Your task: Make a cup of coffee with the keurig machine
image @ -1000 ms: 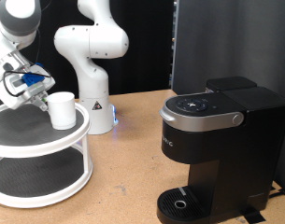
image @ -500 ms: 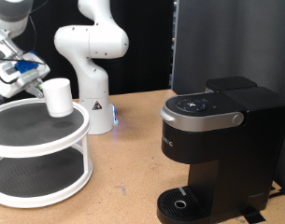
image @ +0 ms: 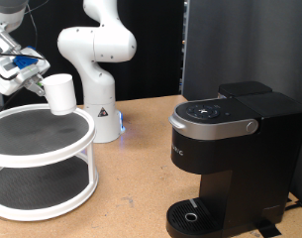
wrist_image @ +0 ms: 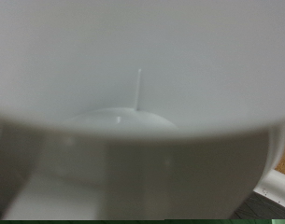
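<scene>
The white cup [image: 60, 93] hangs in the air above the top shelf of the round white stand [image: 42, 139] at the exterior view's left. My gripper [image: 36, 82] is shut on the cup's left side and holds it slightly tilted. The wrist view is filled by the cup's white inside [wrist_image: 133, 140]; the fingers do not show there. The black keurig machine [image: 230, 149] stands at the exterior view's right, lid closed, with its round drip tray [image: 195, 215] bare.
My own white robot arm base [image: 96, 69] stands behind the stand, near the cup. A dark panel [image: 240, 45] rises behind the machine. The wooden table [image: 131, 188] lies between stand and machine.
The gripper has lifted the cup off the stand's top shelf and raised it; the cup now hangs above the shelf. The machine has not moved.
</scene>
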Controlling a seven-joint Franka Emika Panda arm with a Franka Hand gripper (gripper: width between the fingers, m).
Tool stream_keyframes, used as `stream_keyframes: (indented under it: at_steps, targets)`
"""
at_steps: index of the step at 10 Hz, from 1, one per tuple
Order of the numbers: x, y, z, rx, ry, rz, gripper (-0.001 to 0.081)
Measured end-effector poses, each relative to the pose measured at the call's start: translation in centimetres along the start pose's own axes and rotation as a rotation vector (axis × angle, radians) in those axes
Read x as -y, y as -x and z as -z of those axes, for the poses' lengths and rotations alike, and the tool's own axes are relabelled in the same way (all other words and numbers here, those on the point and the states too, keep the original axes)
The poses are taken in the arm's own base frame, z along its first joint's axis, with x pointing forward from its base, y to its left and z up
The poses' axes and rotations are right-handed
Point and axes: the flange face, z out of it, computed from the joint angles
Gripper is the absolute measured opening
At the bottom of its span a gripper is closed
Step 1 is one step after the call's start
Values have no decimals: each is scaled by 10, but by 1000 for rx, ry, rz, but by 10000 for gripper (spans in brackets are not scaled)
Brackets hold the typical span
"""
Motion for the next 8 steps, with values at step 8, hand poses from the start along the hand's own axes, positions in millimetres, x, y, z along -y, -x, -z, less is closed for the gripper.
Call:
stream_keyframes:
  at_steps: [8]
  targets:
    - [16,-63,-70,-90,69,-74,69]
